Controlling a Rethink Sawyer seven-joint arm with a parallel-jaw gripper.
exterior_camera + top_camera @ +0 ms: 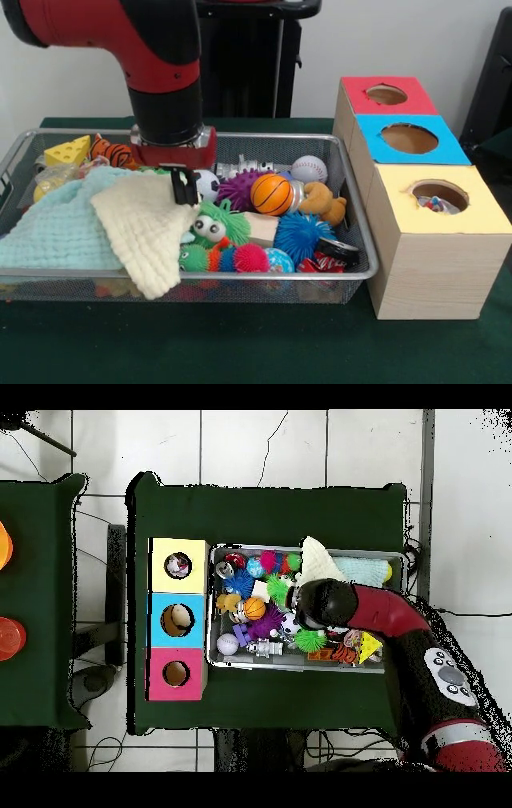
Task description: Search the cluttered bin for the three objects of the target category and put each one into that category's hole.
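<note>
Gripper [185,189] low over wire bin [356,240], tips at cream knitted cloth [144,228] beside soccer ball [207,185]; jaw state indiscernible.

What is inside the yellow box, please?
Through the hole of the yellow box, something small and multicoloured shows. What it is I cannot tell; the rest inside is hidden.

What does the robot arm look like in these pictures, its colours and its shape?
The arm is thick and rounded, with glossy red shells and a black cylindrical segment below them. Under that sits a flat red block, and the small black gripper hangs from it. From overhead, the arm is red with black joints, and a grey oval panel with round markings lies near its base.
</note>
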